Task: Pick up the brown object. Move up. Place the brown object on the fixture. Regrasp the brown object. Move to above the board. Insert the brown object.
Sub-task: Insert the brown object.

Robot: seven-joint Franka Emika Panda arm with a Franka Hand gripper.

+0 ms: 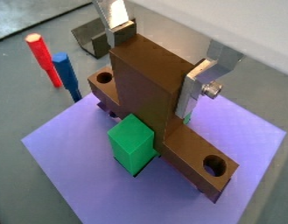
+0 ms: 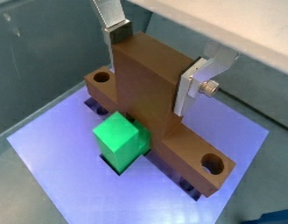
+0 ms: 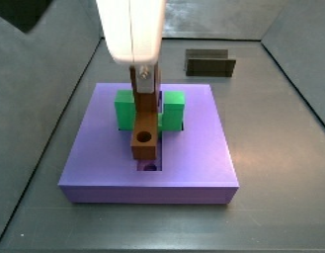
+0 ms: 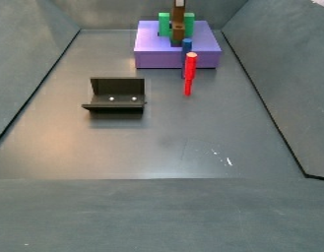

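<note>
The brown object [image 1: 152, 87] [image 2: 152, 92] is a bar with a round hole near each end and a tall upright middle. It is held above the groove of the purple board [image 1: 70, 153] [image 2: 59, 171], passing through the green U-shaped block [image 1: 132, 140] [image 2: 120, 138]. My gripper [image 1: 156, 61] [image 2: 156, 59] is above the board, its silver fingers [image 1: 195, 87] pressed on both sides of the upright, shut on it. In a side view the brown object [image 3: 145, 138] hangs from the gripper, just above the board [image 3: 192, 163]. The fixture [image 3: 211, 64] [image 4: 115, 95] sits apart on the floor.
A red peg [image 1: 43, 59] [image 4: 191, 74] and a blue peg [image 1: 67, 74] stand just off the board's edge. The fixture [image 1: 94, 37] lies beyond them. Grey enclosure walls [image 3: 46, 59] ring the floor.
</note>
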